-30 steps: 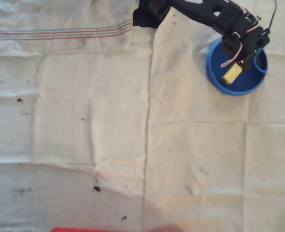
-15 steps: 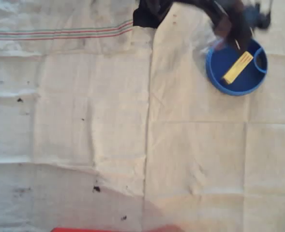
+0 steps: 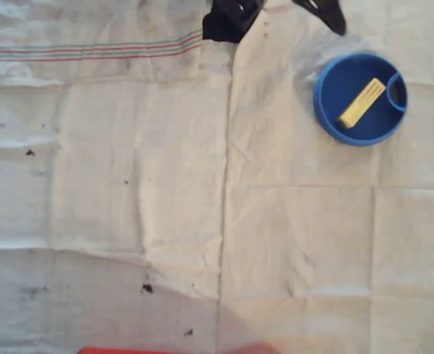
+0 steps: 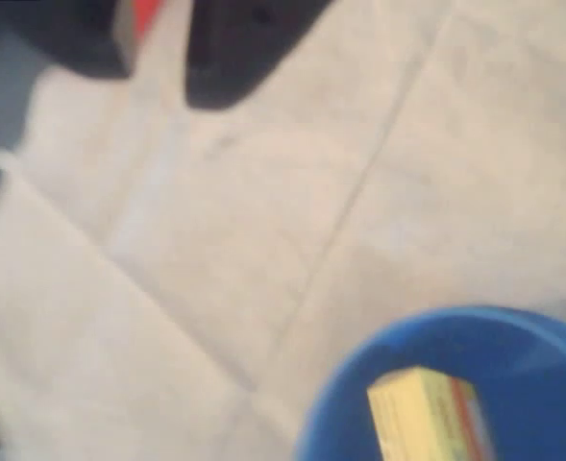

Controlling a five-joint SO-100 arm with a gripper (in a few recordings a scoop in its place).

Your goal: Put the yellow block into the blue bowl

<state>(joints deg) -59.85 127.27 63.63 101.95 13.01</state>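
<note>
Lying diagonally inside the bowl (image 3: 327,110) at the overhead view's upper right, the block (image 3: 362,102) is judged delivered and nothing is left, while the gripper's jaw state cannot be told at the top edge.

The wrist view is coming through blurred: the gripper (image 4: 158,58) is showing as two dark smears running off the top edge, with nothing held between them. The blue bowl (image 4: 513,346) and the yellow block (image 4: 422,418) are getting cut by the bottom edge. In the overhead view, the arm (image 3: 320,11) is running off the far edge.
</note>
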